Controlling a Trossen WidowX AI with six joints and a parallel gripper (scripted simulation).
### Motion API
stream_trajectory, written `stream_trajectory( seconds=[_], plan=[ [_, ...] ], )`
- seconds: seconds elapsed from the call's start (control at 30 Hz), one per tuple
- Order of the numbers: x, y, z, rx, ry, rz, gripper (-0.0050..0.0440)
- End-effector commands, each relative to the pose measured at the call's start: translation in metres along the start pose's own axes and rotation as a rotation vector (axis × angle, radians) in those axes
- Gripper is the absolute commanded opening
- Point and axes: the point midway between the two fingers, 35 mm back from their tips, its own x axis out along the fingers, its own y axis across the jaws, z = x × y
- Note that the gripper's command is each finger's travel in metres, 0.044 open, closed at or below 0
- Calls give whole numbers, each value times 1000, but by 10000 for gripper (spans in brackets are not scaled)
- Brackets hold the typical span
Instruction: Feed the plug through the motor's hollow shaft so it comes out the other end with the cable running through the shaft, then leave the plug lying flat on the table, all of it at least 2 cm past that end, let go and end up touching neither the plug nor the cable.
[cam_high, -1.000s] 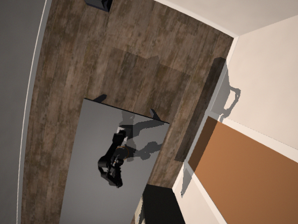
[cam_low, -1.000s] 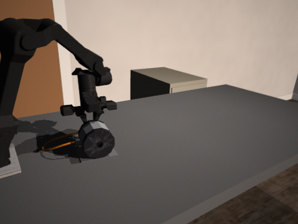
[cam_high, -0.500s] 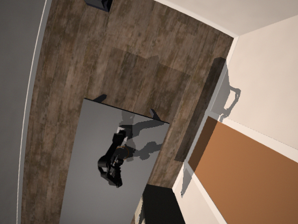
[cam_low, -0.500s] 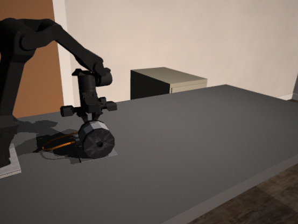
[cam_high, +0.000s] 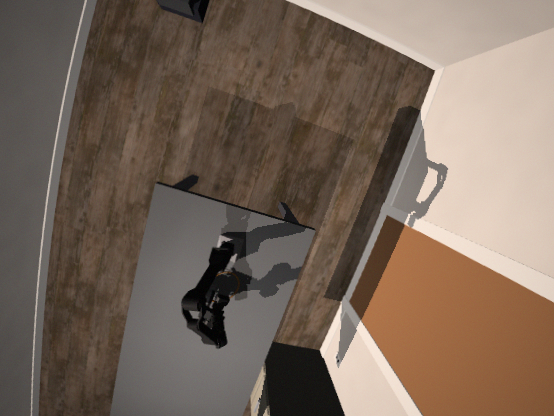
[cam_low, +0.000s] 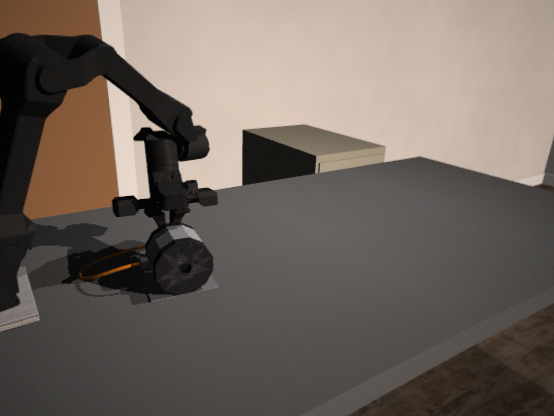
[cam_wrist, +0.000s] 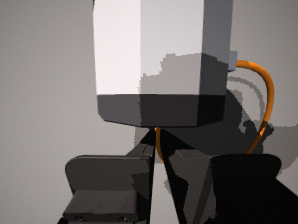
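Note:
The motor (cam_low: 180, 260) (cam_wrist: 150, 60) is a dark faceted drum lying on its side on a small grey pad (cam_low: 210, 286), and its shaft hole (cam_low: 185, 267) faces the camera in the exterior view. An orange cable (cam_low: 107, 272) (cam_wrist: 267, 100) loops out from behind the motor. In the wrist view it curves round and runs down between my fingers. My gripper (cam_low: 167, 222) (cam_wrist: 156, 133) hangs just above and behind the motor and is shut on the cable. A small grey stub (cam_wrist: 232, 59) sits where the cable meets the motor. I cannot make out the plug.
The grey table (cam_low: 375, 250) (cam_high: 165, 350) has its front edge (cam_low: 425, 345) near the wooden floor. A beige-topped cabinet (cam_low: 320, 147) stands behind the table. The arm's base plate (cam_low: 20, 310) lies at the far left.

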Motion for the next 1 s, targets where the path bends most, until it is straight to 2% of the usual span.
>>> stream_trajectory(
  seconds=[0.0,0.33,0.47,0.5,0.97],
  plan=[
    [1,0,6,-5,-3,0,0],
    [2,0,9,-6,-4,0,0],
    [1,0,7,-3,-2,-3,96],
    [1,0,7,-3,-2,-3,100],
    [-3,-2,-2,-6,-4,0,100]
  ],
)
